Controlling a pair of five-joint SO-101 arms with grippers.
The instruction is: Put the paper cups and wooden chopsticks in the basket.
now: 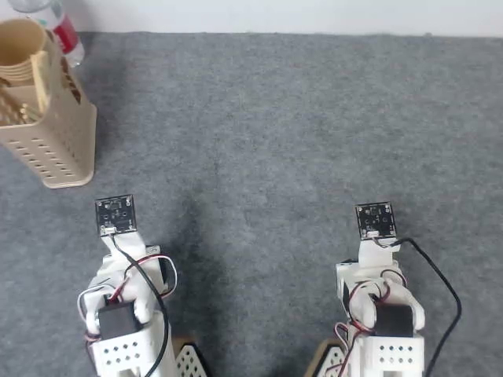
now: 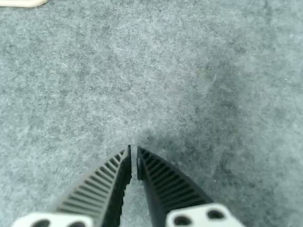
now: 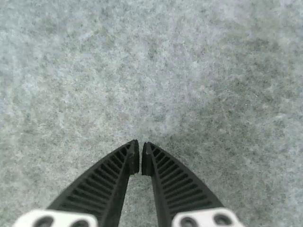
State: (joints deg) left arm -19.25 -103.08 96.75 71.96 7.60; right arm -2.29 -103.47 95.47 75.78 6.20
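Note:
The beige slotted basket (image 1: 55,149) stands at the far left of the grey carpet. Stacked paper cups (image 1: 20,49) sit in it, and wooden chopsticks (image 1: 41,78) lean inside beside them. Both arms are folded back at the near edge, the left arm (image 1: 118,275) well short of the basket and the right arm (image 1: 377,275) off to the right. My left gripper (image 2: 133,150) is shut with nothing in it, just above bare carpet. My right gripper (image 3: 140,146) is shut and holds nothing, also over bare carpet.
A clear bottle with a red label (image 1: 63,31) stands behind the basket at the far left corner. A sliver of the basket's base (image 2: 21,3) shows in the left wrist view. Grey carpet (image 1: 275,133) covers the whole table.

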